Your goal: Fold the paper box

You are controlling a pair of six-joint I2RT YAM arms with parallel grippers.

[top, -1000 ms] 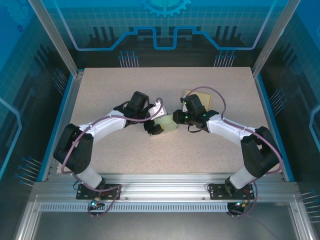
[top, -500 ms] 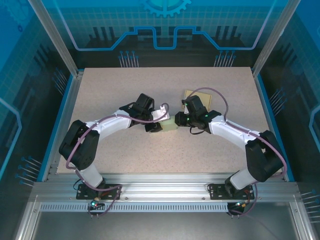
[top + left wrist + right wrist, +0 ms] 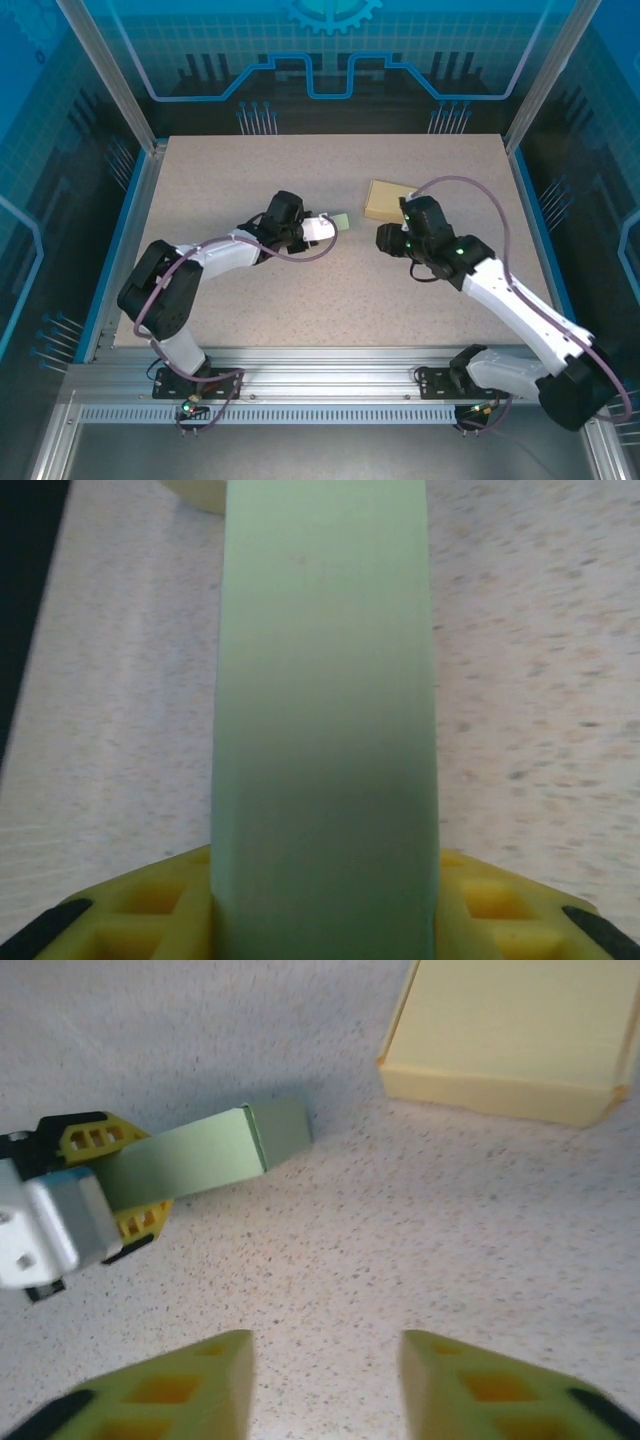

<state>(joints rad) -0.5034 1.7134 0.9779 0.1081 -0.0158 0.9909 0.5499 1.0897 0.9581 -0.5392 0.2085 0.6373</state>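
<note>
So the speckled counter (image 3: 330,300) takes up the middle of the overhead view. The biggest thing on it is the flat yellow box (image 3: 385,200), lying at roughly 1 o'clock from the middle. The right hand (image 3: 385,240) is at 6 o'clock of that box, over bare counter, with its fingers spread and nothing between them. The left hand (image 3: 322,227) is clamped on one end of the green paper box (image 3: 340,222). That box pokes out toward 3 o'clock, pretty much dead centre of the counter and apart from the yellow one. Can't tell if it's touching the counter.
</note>
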